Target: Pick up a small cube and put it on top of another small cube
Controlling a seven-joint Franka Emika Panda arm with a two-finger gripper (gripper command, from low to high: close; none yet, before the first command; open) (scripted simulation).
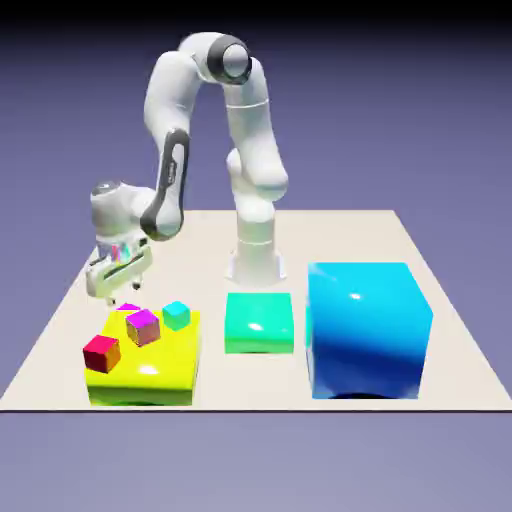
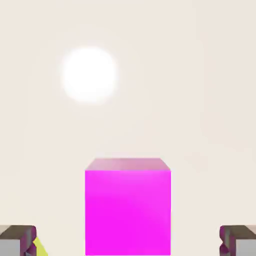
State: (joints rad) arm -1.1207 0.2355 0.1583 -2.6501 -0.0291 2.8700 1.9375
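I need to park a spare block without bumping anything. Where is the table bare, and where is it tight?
Bare table runs behind the blue block, right of the robot base. Narrow lanes flank the green block. The yellow block is crowded: red cube, violet-topped cube, teal cube, pink cube on the table behind, hand above.

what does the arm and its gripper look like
The arm is glossy white, built of rounded segments, with dark grey joint rings and a dark band down the forearm. The gripper has a white body with small coloured marks on its face. Its fingertips are small, blocky and grey.
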